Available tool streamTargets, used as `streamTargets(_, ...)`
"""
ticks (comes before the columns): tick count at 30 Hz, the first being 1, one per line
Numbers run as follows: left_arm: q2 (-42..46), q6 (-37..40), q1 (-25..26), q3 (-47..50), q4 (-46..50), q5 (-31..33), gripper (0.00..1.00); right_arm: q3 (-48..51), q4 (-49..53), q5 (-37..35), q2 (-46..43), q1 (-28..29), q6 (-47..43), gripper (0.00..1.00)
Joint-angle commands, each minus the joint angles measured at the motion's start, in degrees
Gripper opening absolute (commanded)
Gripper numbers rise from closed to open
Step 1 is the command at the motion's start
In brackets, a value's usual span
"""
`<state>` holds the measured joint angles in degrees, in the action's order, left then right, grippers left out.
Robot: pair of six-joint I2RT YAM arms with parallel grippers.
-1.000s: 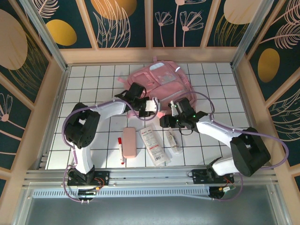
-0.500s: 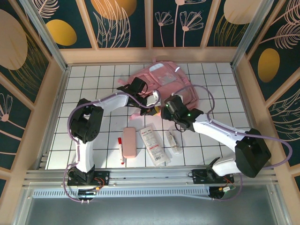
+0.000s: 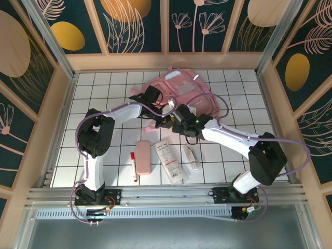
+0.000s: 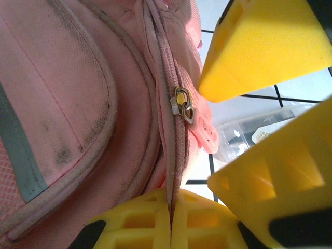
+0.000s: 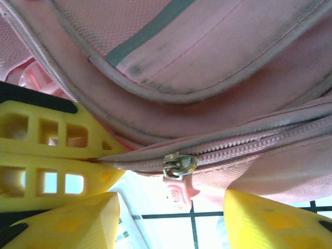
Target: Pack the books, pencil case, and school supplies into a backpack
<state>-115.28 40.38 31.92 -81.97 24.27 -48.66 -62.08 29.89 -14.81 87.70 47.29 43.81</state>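
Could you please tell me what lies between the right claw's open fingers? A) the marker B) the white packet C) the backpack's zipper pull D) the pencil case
C, because the right wrist view has the zipper pull of the backpack hanging in the gap of the open right claw.
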Motion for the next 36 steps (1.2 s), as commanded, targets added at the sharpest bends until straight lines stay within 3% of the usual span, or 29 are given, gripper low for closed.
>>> streamTargets(1, -0.07, 0.04, -0.06, -1.16, 0.89, -6.46, 0.0, -2.4, 2.4, 1.13, 1.59, -0.3, -1.11, 0.56)
streamTargets(9, 0.24, 1.74, -0.11, -0.85, 1.99, -4.98, 0.0, -3.96, 0.28, -6.07, 5.42, -1.06, -5.0, 0.42)
streamTargets(22, 0.52, 1.86, -0.32, -0.66, 1.09, -3.84, 0.0, -7.19, 9.1, -14.74, 6.3, -0.79, -2.57, 0.11)
streamTargets(31, 0.98, 2.72, -0.94, 0.31, 0.21, -2.78, 0.0, -5.83, 12.12, -16.02, 5.04, -0.88, -2.39, 0.06)
streamTargets(32, 1.18, 3.39, -1.02, 0.64, 0.17, -2.28, 0.0, -5.93, 12.78, -16.47, 5.25, -0.88, -2.54, 0.01)
streamTargets(36, 3.3, 6.25, -1.05, 4.12, -2.43, 0.84, 0.0, -5.32, 14.39, -17.01, 4.79, -2.01, -3.01, 0.0)
